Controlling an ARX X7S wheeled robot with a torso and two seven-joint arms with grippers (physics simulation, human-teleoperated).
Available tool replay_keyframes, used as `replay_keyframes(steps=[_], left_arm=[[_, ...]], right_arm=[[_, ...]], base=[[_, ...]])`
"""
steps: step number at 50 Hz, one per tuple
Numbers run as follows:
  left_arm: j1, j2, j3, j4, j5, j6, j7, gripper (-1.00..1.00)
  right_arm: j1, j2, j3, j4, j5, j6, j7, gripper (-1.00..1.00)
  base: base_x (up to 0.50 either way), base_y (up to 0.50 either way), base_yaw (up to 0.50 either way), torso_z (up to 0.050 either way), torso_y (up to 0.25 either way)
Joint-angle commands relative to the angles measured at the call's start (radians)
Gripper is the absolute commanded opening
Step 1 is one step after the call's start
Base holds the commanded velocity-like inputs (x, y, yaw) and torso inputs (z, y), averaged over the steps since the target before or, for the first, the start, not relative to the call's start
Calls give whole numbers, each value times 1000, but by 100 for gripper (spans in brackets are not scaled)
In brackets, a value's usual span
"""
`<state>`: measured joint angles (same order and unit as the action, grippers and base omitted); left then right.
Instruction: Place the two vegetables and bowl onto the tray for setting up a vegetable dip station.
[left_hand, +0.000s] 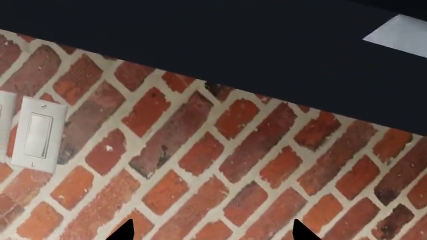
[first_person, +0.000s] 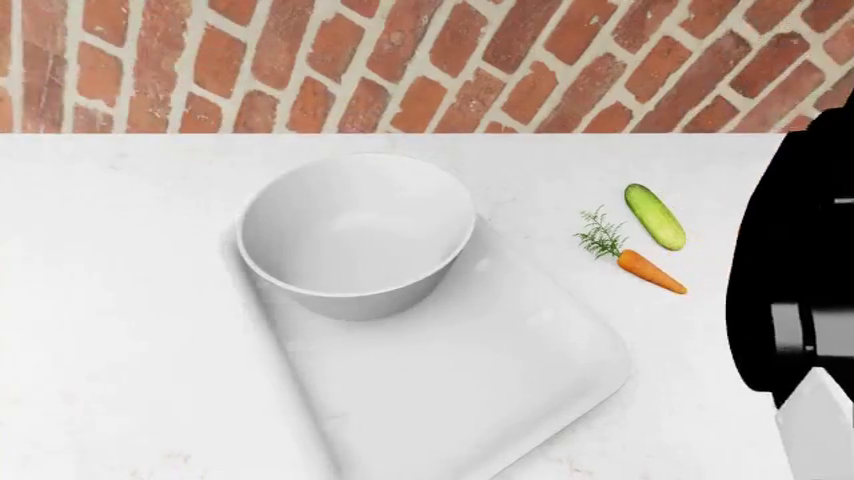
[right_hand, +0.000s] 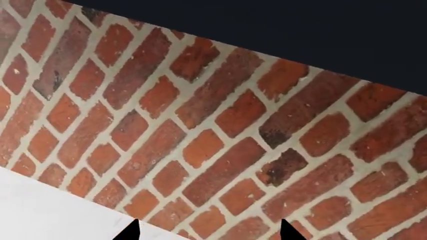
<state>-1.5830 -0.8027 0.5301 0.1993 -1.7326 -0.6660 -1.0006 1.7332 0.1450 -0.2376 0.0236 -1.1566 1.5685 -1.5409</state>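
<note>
1. Left gripper, in the left wrist view, shows only two dark fingertips set well apart, so it is spread and holds nothing. It faces a brick wall with a white light switch and a dark band above; none of the task's things appear here.
2. Head view: the white bowl sits on the far left corner of the tray, on a white counter. The cucumber and carrot lie near each other on the counter, right of the tray and off it. A dark arm part fills the right edge; no fingertips are visible.
3. Right wrist view: the right gripper likewise shows two separated tips, spread and empty, facing brick above a strip of counter.
</note>
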Motion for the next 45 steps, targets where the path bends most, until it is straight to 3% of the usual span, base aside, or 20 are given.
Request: replay_keyframes(steps=[1,12,15,21,22,24,25,36,37,41,45], left_arm=[[-4,0,1,-3,13,-2,10,100],[1,7,5,-1,11,-3,9,100],[-2,8,6,1,8,-5,5,100],[-2,9,7,1,8,-6,5,100],[-2,9,7,1,8,-6,5,100],[0,10,8,0,9,-6,6,100],[1,10,9,1,11,-6,7,100],[2,13,11,5,7,-9,4,100],[3,14,11,6,6,-9,3,100],[3,14,13,9,7,-10,4,100],[1,14,12,10,4,-10,1,100]], right_arm=[[33,66,84,110,84,2,-30,100],[-46,248,100,48,342,2,-30,100],[-142,398,56,-44,485,2,-30,100],[-268,567,53,-190,666,2,-30,100],[-118,717,-97,-264,816,-148,120,100],[178,1017,-397,-246,1116,-181,420,100],[189,1056,-424,-242,1266,-188,570,100],[209,1033,-471,-225,2916,-97,2220,100],[216,1031,-482,-219,3066,-94,2299,100],[220,1037,-505,-215,3666,-81,2301,100],[188,1047,-494,-223,3642,-65,2280,100]], base=[[0,0,0,0,0],[0,0,0,0,0],[0,0,0,0,0],[0,0,0,0,0],[0,0,0,0,0],[0,0,0,0,0],[0,0,0,0,0],[0,0,0,0,0],[0,0,0,0,0],[0,0,0,0,0],[0,0,0,0,0]])
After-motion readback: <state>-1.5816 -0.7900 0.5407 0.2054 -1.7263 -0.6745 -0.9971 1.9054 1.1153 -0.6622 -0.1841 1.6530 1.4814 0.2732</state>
